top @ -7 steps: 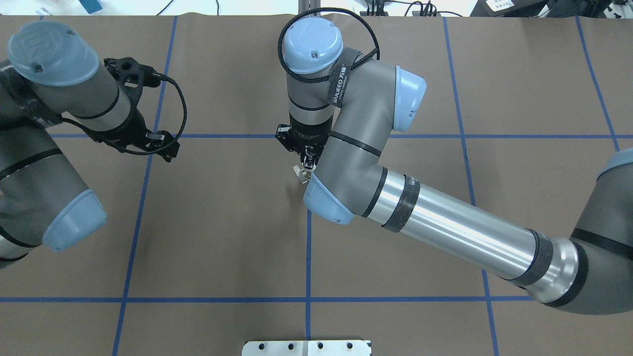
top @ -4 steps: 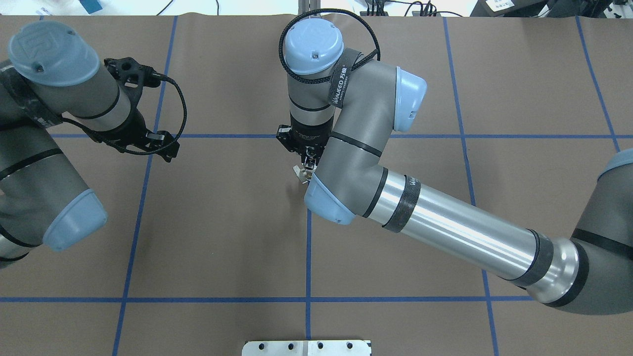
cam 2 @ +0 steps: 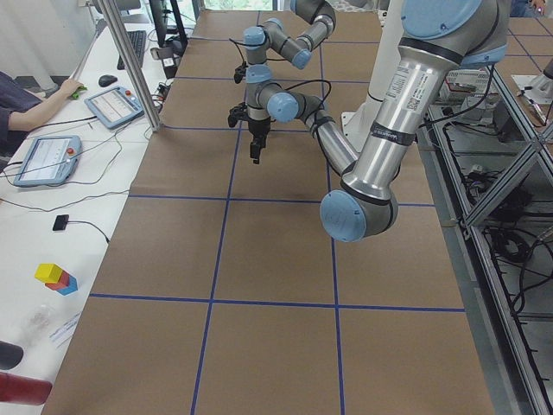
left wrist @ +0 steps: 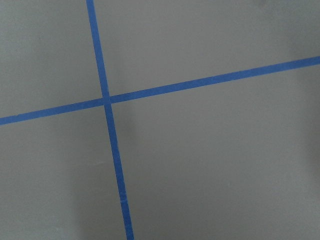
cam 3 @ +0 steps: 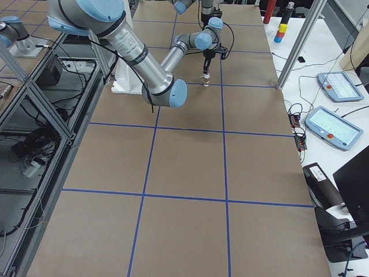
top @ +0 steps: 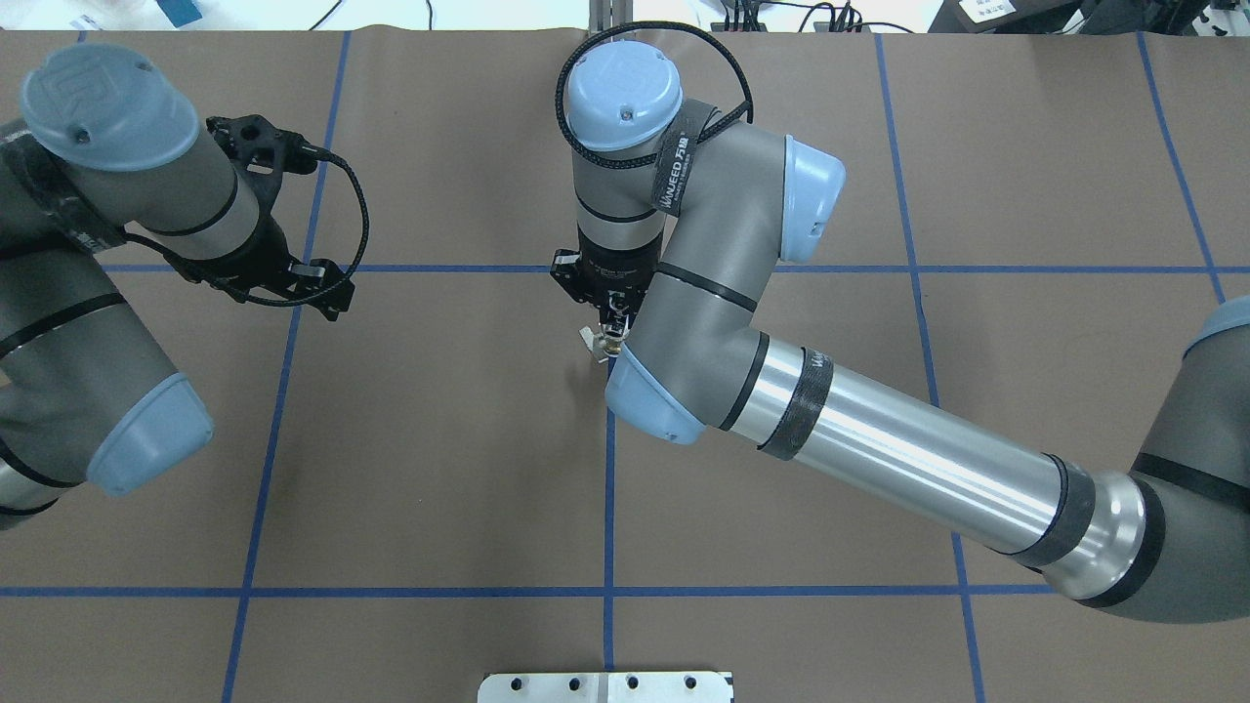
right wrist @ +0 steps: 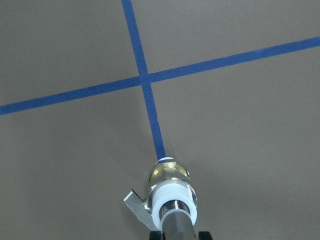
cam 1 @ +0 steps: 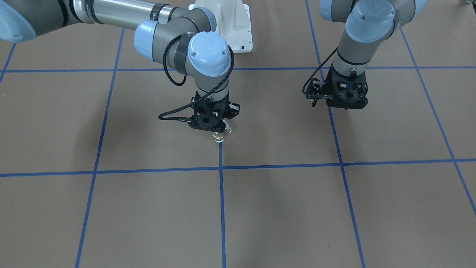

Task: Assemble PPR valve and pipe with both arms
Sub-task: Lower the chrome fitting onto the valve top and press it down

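Observation:
The PPR valve [right wrist: 170, 185] has a brass middle, white collars and a silver lever. It stands upright with its lower end on a blue tape line [right wrist: 150, 107]. The grey pipe [right wrist: 176, 225] enters its upper white collar. My right gripper [cam 1: 217, 131] points straight down and is shut on the pipe above the valve [cam 1: 219, 137]. In the overhead view the valve [top: 594, 342] peeks out beside the right gripper [top: 607, 327]. My left gripper [cam 1: 344, 99] hangs over the table well to the side [top: 293, 281]. Its fingers are open. The left wrist view shows only bare table.
The brown table cover carries a grid of blue tape lines [top: 607, 508]. The white bolted pedestal [cam 1: 227, 26] stands at the robot's base. An operator's desk with tablets [cam 2: 47, 160] and an aluminium post [cam 2: 130, 60] lie beyond the far table edge.
The right arm's wrist and elbow have shifted very slightly to the right. The valve and right gripper stay almost in place. The left arm has barely moved.

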`<move>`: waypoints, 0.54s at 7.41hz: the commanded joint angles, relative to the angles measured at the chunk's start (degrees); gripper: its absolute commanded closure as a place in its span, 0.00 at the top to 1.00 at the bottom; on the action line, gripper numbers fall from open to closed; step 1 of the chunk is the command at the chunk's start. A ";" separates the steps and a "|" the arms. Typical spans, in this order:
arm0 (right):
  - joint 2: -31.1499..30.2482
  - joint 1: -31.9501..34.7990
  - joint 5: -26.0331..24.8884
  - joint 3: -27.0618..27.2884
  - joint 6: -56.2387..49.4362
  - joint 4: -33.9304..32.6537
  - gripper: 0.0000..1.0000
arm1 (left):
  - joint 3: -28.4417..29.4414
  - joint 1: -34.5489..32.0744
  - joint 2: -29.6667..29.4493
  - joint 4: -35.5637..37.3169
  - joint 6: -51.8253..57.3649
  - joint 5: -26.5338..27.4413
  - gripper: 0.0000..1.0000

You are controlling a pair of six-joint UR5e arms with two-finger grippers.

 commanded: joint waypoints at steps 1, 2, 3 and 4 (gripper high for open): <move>-0.04 0.00 0.00 0.02 -0.09 0.01 0.00 | 0.00 -0.03 0.00 -0.14 0.04 0.00 1.00; -0.04 0.00 0.00 0.02 0.00 0.01 0.00 | 0.00 -0.03 0.00 -0.14 -0.05 0.00 1.00; -0.04 0.00 0.00 0.02 -0.18 0.01 0.00 | 0.00 -0.03 0.00 -0.14 -0.05 0.00 1.00; -0.21 0.00 0.00 -0.06 -0.26 0.01 0.00 | 0.08 -0.03 0.00 -0.14 -0.05 0.00 1.00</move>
